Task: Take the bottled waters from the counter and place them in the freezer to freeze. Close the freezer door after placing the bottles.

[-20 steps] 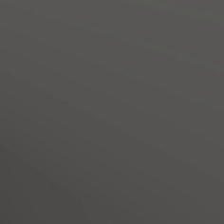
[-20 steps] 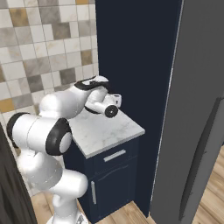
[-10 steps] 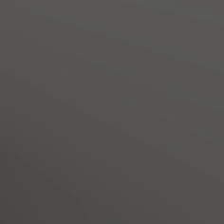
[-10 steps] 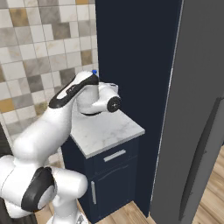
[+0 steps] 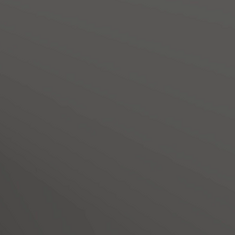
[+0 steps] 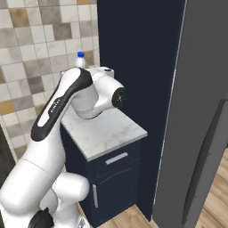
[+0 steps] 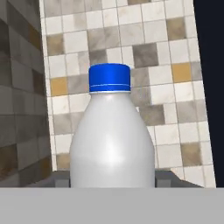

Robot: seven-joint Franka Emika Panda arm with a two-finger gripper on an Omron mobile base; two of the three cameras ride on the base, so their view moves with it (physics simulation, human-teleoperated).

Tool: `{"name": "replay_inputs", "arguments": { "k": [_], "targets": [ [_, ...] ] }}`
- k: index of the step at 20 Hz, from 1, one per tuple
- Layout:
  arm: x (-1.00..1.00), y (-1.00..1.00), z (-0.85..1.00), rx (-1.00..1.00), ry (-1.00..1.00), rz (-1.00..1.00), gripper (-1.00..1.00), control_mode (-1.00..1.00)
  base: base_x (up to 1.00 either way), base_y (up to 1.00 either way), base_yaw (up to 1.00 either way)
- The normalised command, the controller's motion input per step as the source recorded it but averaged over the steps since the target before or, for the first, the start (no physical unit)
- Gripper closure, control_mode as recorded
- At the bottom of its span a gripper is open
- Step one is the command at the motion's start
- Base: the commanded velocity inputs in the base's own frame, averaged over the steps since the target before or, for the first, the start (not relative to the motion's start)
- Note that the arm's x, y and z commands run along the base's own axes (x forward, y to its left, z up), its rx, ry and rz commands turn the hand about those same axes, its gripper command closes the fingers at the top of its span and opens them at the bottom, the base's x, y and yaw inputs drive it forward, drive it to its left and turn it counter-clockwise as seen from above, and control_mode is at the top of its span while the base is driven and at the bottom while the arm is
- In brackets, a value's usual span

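**Plain bottle gripped, up off the counter**

My gripper (image 7: 113, 181) is closed on the whitish bottle (image 7: 113, 144). My fingers (image 7: 60, 178) sit at its lower sides, one each flank, clamped as tight as they go against the body. The blue cap (image 7: 109, 78) points up, so I hold it upright. A low grip on the widest part looks sensible to me: less chance of it pivoting when I swing.

In the right base view the cap and neck of the bottle (image 6: 80, 59) poke up behind my wrist, above the back of the counter (image 6: 104, 132), near the tiled wall (image 6: 31, 49). Whether its base has cleared the marble I cannot tell; my arm hides that.

Around: a navy cabinet (image 6: 111, 178) under the marble slab, a tall navy panel (image 6: 138, 67) just to the right of it, then the dark grey freezer door (image 6: 196, 133) with its long black handle (image 6: 202, 164) nearer the camera. The left base view is flat grey and tells me nothing.

In the way: that navy panel stands between the counter and the freezer side, so I judge I'll need to draw back before swinging round. The second bottle is not to be seen from here.
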Motion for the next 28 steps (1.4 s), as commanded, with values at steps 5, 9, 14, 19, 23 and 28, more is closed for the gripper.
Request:
{"name": "replay_inputs", "arguments": {
  "k": [5,9,14,19,23,28],
  "targets": [
    [-1.0,0.03,0.34,-0.12,-0.23,0.22,1.0,-1.0,0.0,0.0,0.0],
    [-1.0,0.12,0.01,-0.16,-0.21,0.21,1.0,-1.0,0.0,0.0,0.0],
    [-1.0,0.03,0.0,-0.06,-0.07,0.15,1.0,-1.0,0.0,0.0,0.0],
    [-1.0,0.02,-0.01,-0.01,-0.09,0.12,1.0,-1.0,0.0,0.0,0.0],
    [-0.77,0.23,-0.21,-0.02,0.0,0.03,1.0,-1.0,0.0,0.0,0.0],
    [-0.21,0.08,-0.46,0.0,0.0,0.0,1.0,-1.0,0.0,0.0,0.0]
  ]
}}
